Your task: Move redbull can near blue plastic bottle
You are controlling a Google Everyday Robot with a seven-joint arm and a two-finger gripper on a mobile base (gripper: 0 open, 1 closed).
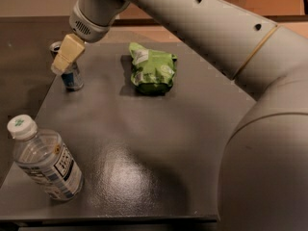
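far left first: the blue plastic bottle [45,165] stands at the front left corner of the dark table [154,177], white cap w/ a green mark on top, label facing the cam. further back along the left edge is the redbull can [72,78], upright, w/ its silver top poking out behind my gripper [65,59]. the gripper is right at the can. its cream-colored end comes down across the can's upper half as the cam sees it, so only the rim and the blue bottom part show. whether i'm clenched on it or released, can't tell from this angle tbh. can and bottle are well apart, w/ bare tabletop btwn them. moving right, a crumpled green snack bag [153,71] lies at the back middle of the table, near the can but not touching it. the right side is all my arm [231,47], big and pale, reaching from front right over to back left.
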